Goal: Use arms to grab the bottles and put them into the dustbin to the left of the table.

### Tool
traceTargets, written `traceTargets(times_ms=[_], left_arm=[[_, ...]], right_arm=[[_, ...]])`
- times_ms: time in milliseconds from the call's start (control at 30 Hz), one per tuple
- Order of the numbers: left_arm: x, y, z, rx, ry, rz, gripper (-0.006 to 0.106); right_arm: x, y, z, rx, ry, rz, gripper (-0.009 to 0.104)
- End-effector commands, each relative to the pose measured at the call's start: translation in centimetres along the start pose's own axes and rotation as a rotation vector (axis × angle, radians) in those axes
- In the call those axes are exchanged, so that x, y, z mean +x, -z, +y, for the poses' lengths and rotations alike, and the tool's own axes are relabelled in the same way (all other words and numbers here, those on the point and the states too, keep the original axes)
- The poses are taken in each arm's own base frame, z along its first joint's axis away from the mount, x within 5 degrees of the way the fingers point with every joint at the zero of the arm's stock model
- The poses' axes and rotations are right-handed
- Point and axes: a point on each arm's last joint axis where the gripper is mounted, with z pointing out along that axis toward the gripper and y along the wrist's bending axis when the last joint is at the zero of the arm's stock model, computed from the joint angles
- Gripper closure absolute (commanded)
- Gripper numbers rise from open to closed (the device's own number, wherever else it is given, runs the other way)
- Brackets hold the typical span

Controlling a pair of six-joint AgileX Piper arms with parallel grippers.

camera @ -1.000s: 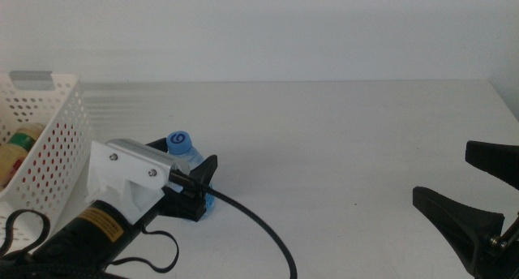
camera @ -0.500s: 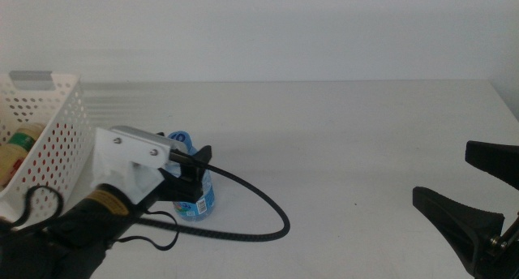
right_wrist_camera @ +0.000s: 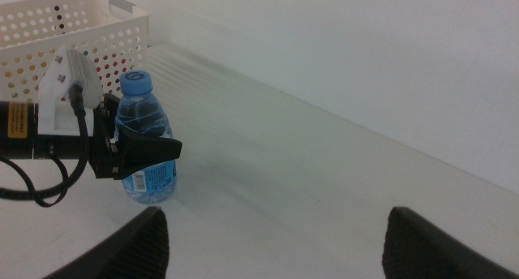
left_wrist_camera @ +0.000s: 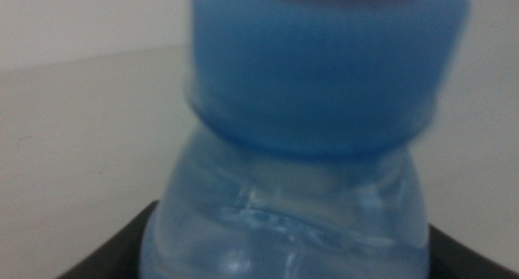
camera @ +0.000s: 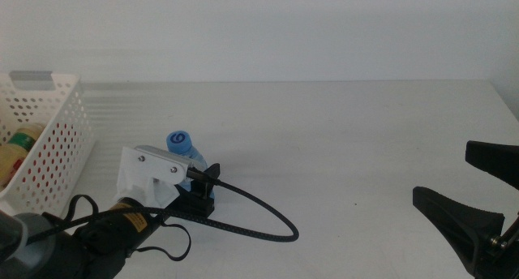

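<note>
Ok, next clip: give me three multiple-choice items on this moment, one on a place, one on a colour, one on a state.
1. Where does the water bottle stand?
A. inside the basket
B. on the table, beside the basket
C. at the table's far right edge

2. What colour is the bottle's cap?
A. blue
B. white
C. red

3. How is the left claw?
A. open, high above the table
B. closed on the bottle's body
C. inside the basket

Key: 1 B, the bottle stands upright on the table, clear of the white basket. 2 A, the cap shows blue in all views. 3 B, its fingers clamp the bottle's sides, while the right claw waits open at the right.
</note>
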Motion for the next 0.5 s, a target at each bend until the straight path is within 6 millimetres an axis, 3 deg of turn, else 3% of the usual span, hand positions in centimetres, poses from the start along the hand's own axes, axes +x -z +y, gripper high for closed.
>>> traceTargets(times_ms=[0, 233, 467], left_arm=[[-2.1, 0.1, -0.2, 0.015, 0.008, -0.162, 0.046], [-2.1, 1.2, -0.4, 0.028, 0.027, -0.144, 0.102], [-4.7, 2.7, -0.7, 0.028, 0.048, -0.122, 0.105]], right_arm=[[-1.7, 0.3, -0.2, 0.018, 0.011, -0.105, 0.019], [-1.7, 0.3, -0.2, 0.018, 0.011, -0.105, 0.019], [-1.7, 0.3, -0.2, 0.018, 0.011, -0.105, 0.019]])
